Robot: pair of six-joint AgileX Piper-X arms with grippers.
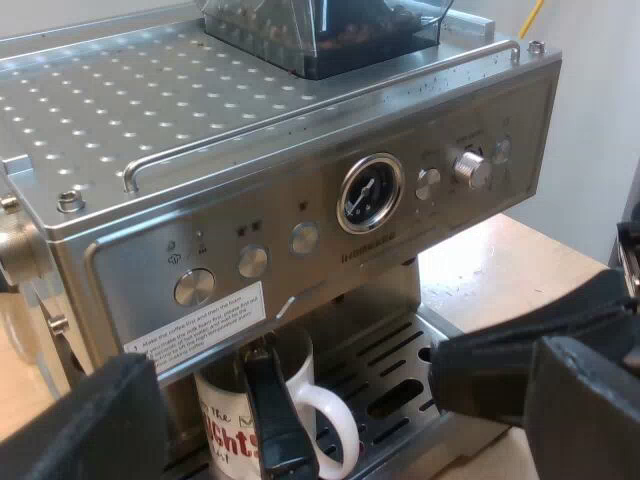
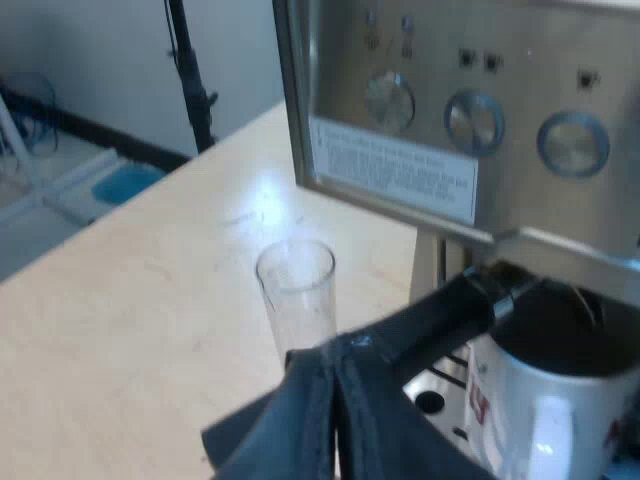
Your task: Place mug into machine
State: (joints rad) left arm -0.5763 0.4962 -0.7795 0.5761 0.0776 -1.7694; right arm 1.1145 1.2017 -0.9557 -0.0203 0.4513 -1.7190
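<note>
1 white printed mug [image 1: 222, 425] on slotted drip tray [image 1: 395, 375] under 1 steel espresso machine [image 1: 300, 180], 1 dark holder handle [image 1: 270, 410] crossing it; 1 clear measuring glass [image 2: 297, 290] near. Left gripper [image 1: 290, 400] fingers apart, right gripper [image 2: 333, 420] fingers pressed together.

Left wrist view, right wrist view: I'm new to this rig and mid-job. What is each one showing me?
Each camera rides on one arm. The left wrist view faces the espresso machine, with the hopper on top. The big black shapes are the left end effector, open and holding nothing. The mug stands on the drip tray, behind the holder's dark handle. The right wrist view shows the right end effector, shut, near that handle, and a measuring glass on the table.
</note>
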